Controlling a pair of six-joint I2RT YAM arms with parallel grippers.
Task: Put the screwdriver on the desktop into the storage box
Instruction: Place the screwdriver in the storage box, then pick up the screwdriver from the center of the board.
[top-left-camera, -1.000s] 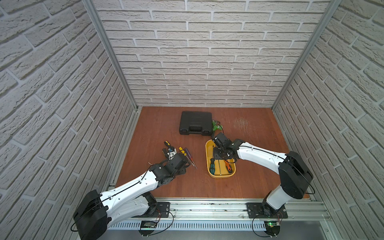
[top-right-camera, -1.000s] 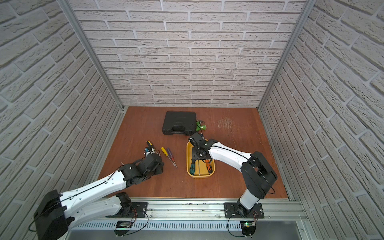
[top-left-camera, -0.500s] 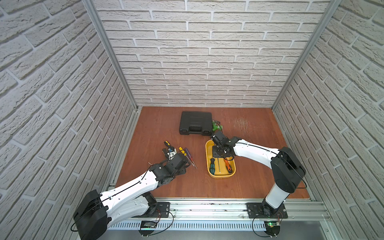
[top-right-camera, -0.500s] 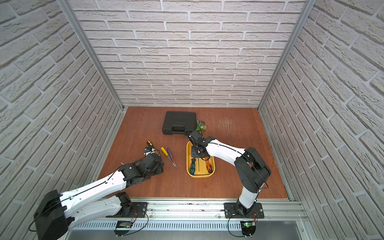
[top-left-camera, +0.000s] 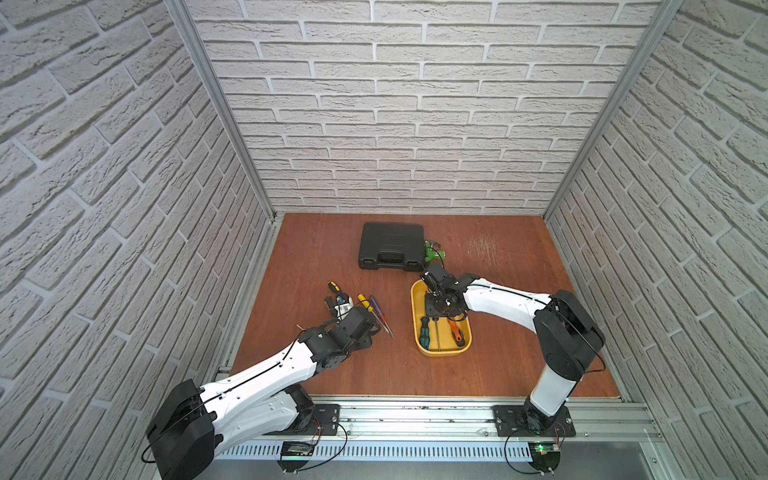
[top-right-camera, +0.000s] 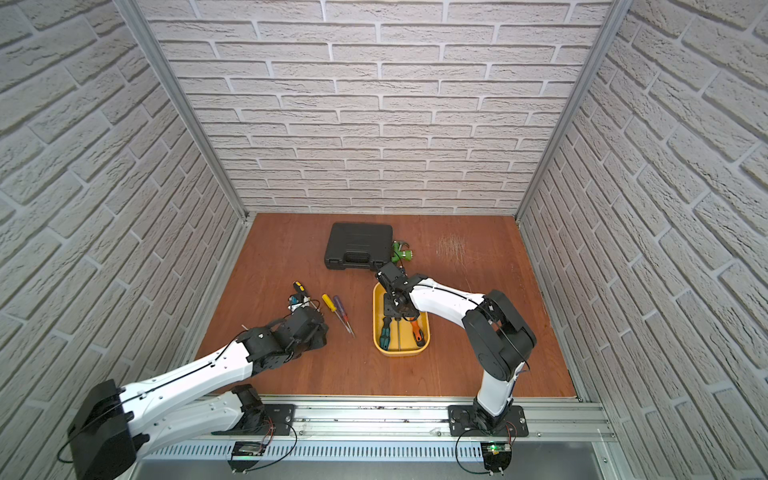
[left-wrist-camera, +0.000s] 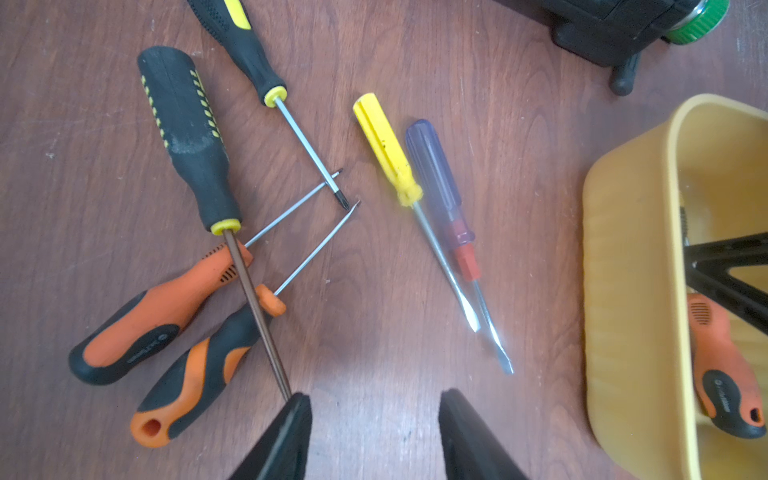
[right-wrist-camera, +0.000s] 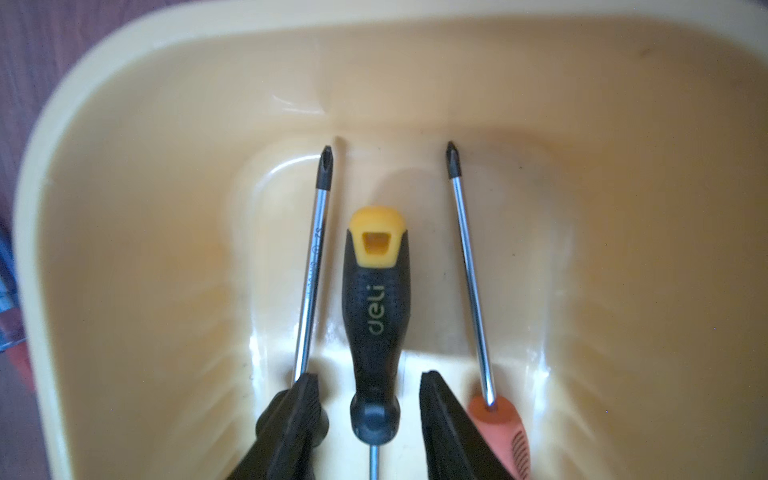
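My right gripper (right-wrist-camera: 368, 376) stands parted astride the black-and-yellow screwdriver (right-wrist-camera: 376, 299) in the storage box (right-wrist-camera: 124, 208) (not pinching it); my left gripper (left-wrist-camera: 374, 395) gapes empty above the desktop (left-wrist-camera: 519, 124).

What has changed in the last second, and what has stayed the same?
The right gripper has opened, letting go of the black-and-yellow screwdriver, which lies in the storage box between its jaws. The left gripper stays open above the loose screwdrivers on the desktop; they have not moved.
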